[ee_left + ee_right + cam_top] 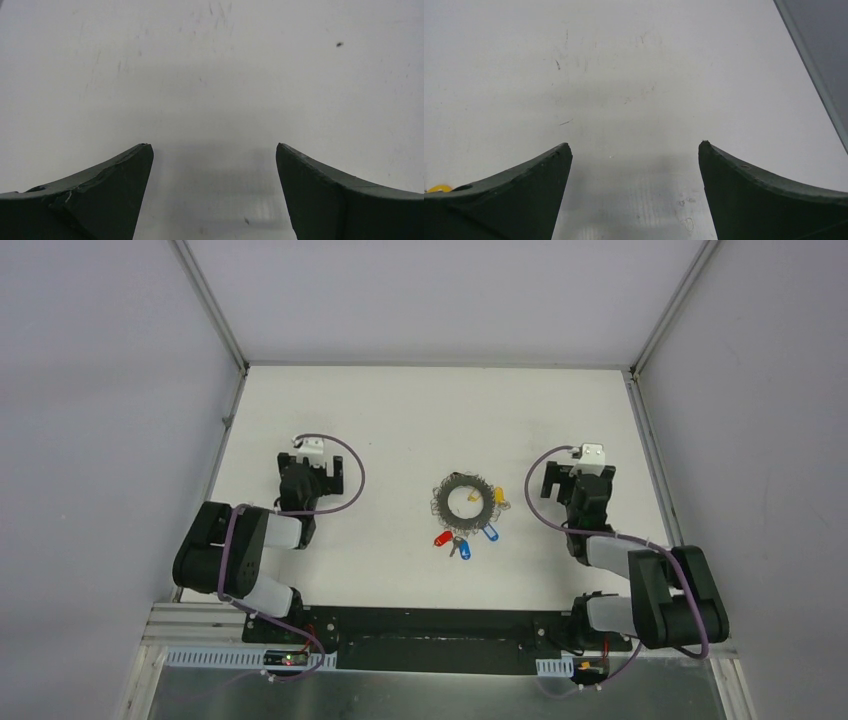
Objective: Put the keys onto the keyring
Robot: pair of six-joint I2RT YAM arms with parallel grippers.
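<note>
The keyring (465, 498), a grey wreath of wiry coils, lies on the white table (400, 410) midway between the two arms. Several keys lie at it: a yellow head (473, 496) in its hollow, another yellow one (500, 496) at its right rim, and a red one (442, 539) and two blue ones (465, 550) (490, 532) just in front of it. My left gripper (310, 473) (214, 150) is open over bare table, well left of the ring. My right gripper (578, 483) (635, 147) is open to the ring's right. A yellow key head (439, 188) peeks in at the right wrist view's lower left.
Grey walls with metal posts (215, 310) enclose the table on three sides. The right wall's foot (819, 75) shows near my right gripper. A black base rail (430, 625) runs along the near edge between the arm bases.
</note>
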